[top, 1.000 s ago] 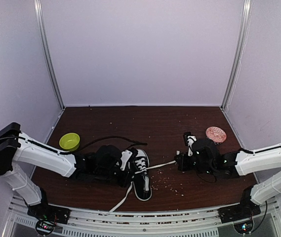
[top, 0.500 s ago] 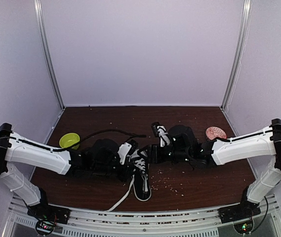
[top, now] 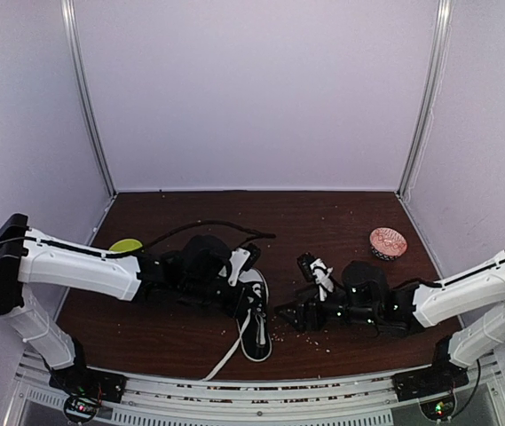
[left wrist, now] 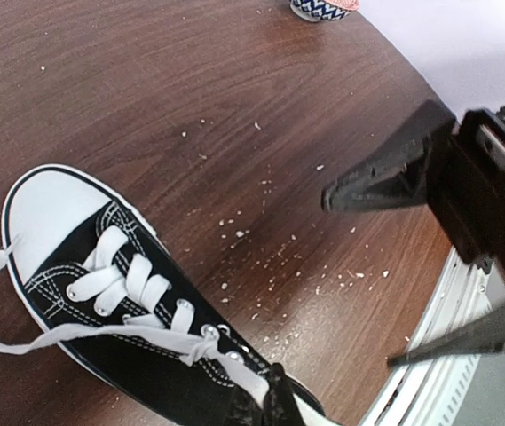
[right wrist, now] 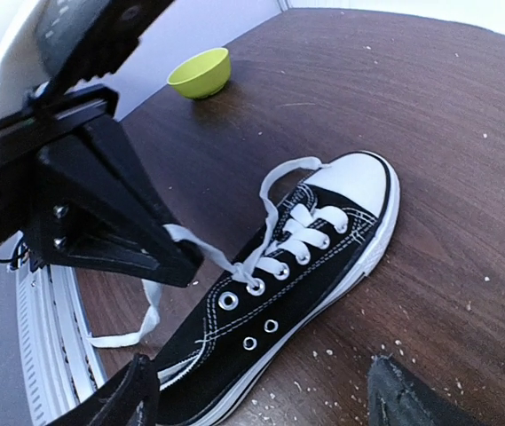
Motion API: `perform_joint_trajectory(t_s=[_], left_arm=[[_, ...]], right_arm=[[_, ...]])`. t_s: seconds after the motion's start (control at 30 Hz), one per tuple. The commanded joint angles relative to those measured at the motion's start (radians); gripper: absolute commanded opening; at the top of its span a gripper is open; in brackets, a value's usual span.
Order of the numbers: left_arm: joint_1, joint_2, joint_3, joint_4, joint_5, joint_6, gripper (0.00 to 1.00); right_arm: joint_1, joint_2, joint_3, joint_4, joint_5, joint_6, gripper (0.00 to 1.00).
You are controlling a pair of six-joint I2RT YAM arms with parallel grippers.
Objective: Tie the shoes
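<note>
The black sneaker [top: 255,321] lies on the table with its white toe cap [right wrist: 359,180] pointing away from the arm bases. My left gripper [left wrist: 274,406] is shut on a white lace [right wrist: 221,260] right next to the top eyelets, seen as a black wedge [right wrist: 159,253] from the right wrist. The lace's tail [top: 221,357] trails toward the table's front edge. A second lace strand [right wrist: 274,191] loops loosely beside the toe. My right gripper [right wrist: 261,404] stands open just right of the shoe's side, fingers [right wrist: 123,398] wide apart with nothing between them.
A lime green bowl [right wrist: 201,73] sits at the left, half hidden by the left arm in the top view. A pink patterned bowl [top: 387,240] stands at the back right. White crumbs [left wrist: 274,257] are scattered over the dark wood table [top: 323,217].
The right gripper, shut on the lace and pulling it rightward a second ago, swung in to the shoe, opened and let the lace go. It now sits lower beside the shoe.
</note>
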Motion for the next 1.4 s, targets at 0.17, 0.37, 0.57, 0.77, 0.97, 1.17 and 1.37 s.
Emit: perform_joint_trajectory(t_s=[0.17,0.37,0.57,0.77,0.97,1.17,1.37], left_arm=[[0.055,0.054,0.104,-0.063,0.117,-0.034,0.00],[0.064,0.068,0.117,-0.074,0.147,-0.029,0.00],[0.071,0.073,0.126,-0.075,0.164,-0.029,0.00],[0.071,0.076,0.137,-0.078,0.173,-0.024,0.00],[0.073,0.086,0.154,-0.105,0.191,-0.010,0.00],[0.079,0.081,0.166,-0.125,0.202,0.000,0.00],[0.081,0.093,0.165,-0.111,0.222,-0.004,0.00]], right_arm=[[0.114,0.129,0.057,0.145,0.153,-0.161,0.83],[0.125,0.224,0.119,0.197,0.129,-0.176,0.84],[0.126,0.279,0.188,0.158,0.139,-0.197,0.84],[0.125,0.335,0.245,0.114,0.164,-0.214,0.82],[0.125,0.370,0.291,0.075,0.184,-0.250,0.65],[0.126,0.378,0.295,0.077,0.219,-0.274,0.33],[0.125,0.387,0.300,0.075,0.258,-0.272,0.13]])
